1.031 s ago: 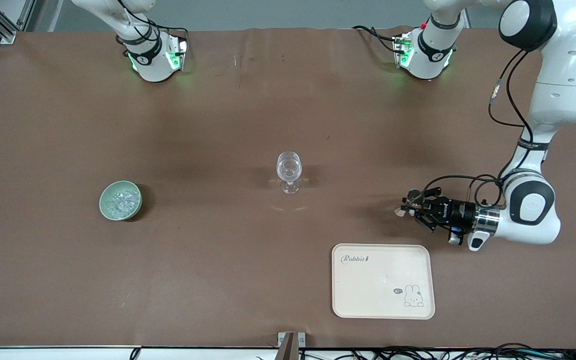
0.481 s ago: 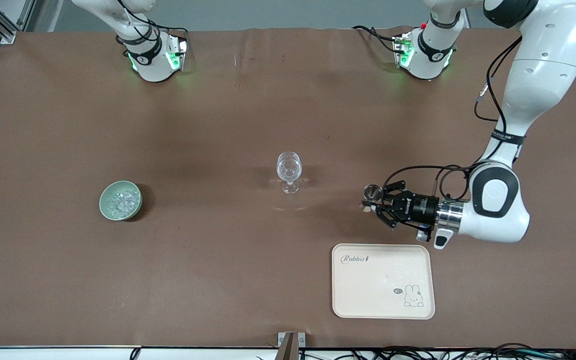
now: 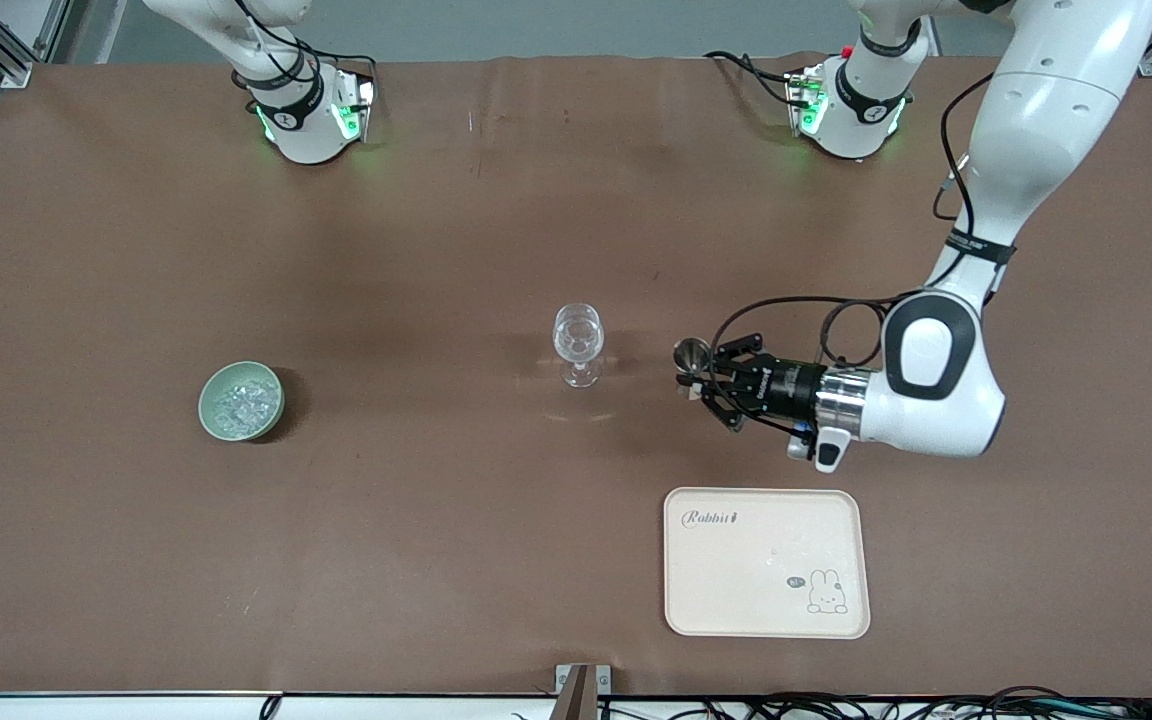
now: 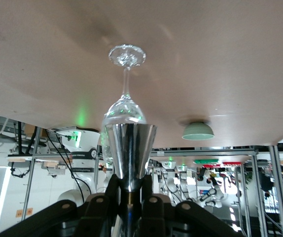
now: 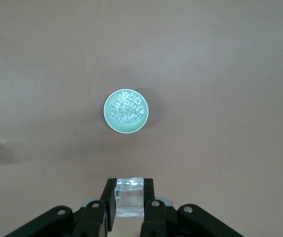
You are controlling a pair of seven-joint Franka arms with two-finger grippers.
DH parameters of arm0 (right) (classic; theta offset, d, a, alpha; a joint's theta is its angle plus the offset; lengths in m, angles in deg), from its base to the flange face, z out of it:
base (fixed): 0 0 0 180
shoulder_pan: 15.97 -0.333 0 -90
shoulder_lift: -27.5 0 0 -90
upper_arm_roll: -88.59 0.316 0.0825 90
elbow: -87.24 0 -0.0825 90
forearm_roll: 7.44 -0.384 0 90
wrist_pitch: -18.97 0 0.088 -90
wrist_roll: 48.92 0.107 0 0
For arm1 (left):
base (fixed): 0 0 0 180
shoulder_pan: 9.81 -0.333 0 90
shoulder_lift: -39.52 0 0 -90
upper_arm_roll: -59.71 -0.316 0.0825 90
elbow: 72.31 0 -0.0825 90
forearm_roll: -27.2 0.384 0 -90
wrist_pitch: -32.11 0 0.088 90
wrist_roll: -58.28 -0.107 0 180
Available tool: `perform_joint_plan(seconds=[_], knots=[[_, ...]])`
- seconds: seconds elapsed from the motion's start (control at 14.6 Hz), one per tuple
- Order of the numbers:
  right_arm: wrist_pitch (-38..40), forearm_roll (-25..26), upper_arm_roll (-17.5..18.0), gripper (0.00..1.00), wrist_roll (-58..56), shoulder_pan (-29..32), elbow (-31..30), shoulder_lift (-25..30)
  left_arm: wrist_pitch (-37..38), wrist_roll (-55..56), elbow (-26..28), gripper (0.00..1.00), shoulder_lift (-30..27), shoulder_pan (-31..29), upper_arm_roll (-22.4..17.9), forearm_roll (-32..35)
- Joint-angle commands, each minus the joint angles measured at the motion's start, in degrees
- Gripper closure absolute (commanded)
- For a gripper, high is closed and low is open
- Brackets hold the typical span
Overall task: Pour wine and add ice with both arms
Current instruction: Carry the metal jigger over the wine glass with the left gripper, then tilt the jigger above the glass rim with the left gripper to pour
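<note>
The left gripper [image 3: 688,372] is over the middle of the bench [image 3: 436,250], just beside the stemmed glass [image 3: 578,345], its fingers clenched on a small metal cup [image 4: 130,154]. The right gripper [image 5: 129,197], just showing at the left edge of the front view, hangs high over the green bowl [image 3: 241,401] holding the ice [image 3: 238,405] near the right arm's end, its 2 fingers grasping 1 clear cube [image 5: 129,196]. A cream tray [image 3: 766,561] lies at the bench edge nearest the front camera.

Left hand [image 3: 688,377] clamped shut, right hand [image 5: 129,197] clamped shut
</note>
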Motion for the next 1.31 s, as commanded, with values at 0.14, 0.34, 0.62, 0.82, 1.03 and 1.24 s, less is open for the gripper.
perform_joint_plan(seconds=[0.14,0.34,0.62,0.82,1.03,1.24], knots=[[0.72,0.56,1.45,0.99,-0.58,1.19,0.77,-0.02,-5.28,3.86,8.39,1.00,-8.88,4.54,-0.38,-0.57],[0.81,0.47,1.45,0.99,-0.58,1.19,0.77,-0.02,-8.45,8.26,9.36,1.00,-10.65,7.09,-0.29,1.36],[0.81,0.38,1.54,0.99,-0.67,1.28,0.77,-0.02,-11.61,15.20,9.19,1.00,-11.70,10.61,-0.29,6.72],[0.81,0.38,1.54,0.99,-0.67,1.19,0.77,-0.02,-12.32,20.21,8.75,1.00,-12.49,12.11,-0.29,9.79],[0.81,0.38,1.54,0.99,-0.67,1.19,0.77,-0.02,-13.81,26.01,8.04,1.00,-12.58,13.34,-0.29,12.87],[0.81,0.38,1.54,0.99,-0.67,1.19,0.77,-0.02,-13.99,30.84,6.73,1.00,-12.23,14.57,-0.20,16.65]])
